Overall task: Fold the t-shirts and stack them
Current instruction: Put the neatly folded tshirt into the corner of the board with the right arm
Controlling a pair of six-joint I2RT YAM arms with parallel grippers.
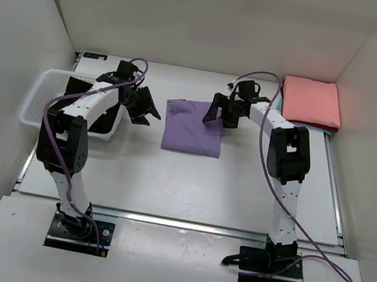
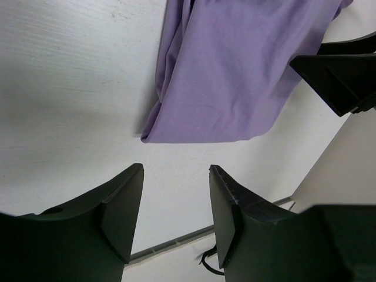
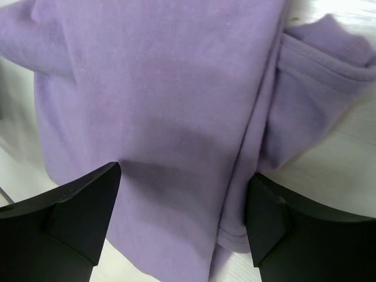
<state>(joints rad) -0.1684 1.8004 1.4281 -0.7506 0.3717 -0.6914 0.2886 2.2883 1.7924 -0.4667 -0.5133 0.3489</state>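
Folded lilac t-shirt (image 1: 192,128) lies flat on the white table (image 1: 165,188), and I have the right gripper (image 3: 185,173) low over its right edge, fingers spread wide and pinching nothing. My left gripper (image 2: 176,170) hovers just left of that shirt, fingers partly apart and empty. A folded salmon-pink t-shirt (image 1: 312,102) lies well to its right.

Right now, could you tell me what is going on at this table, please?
The robot is folding t-shirts. The lilac-purple t-shirt lies folded mid-table; the right gripper hangs open over it, the left gripper open beside it, both empty. A folded salmon-pink t-shirt sits at the far right; a white lattice basket stands left.
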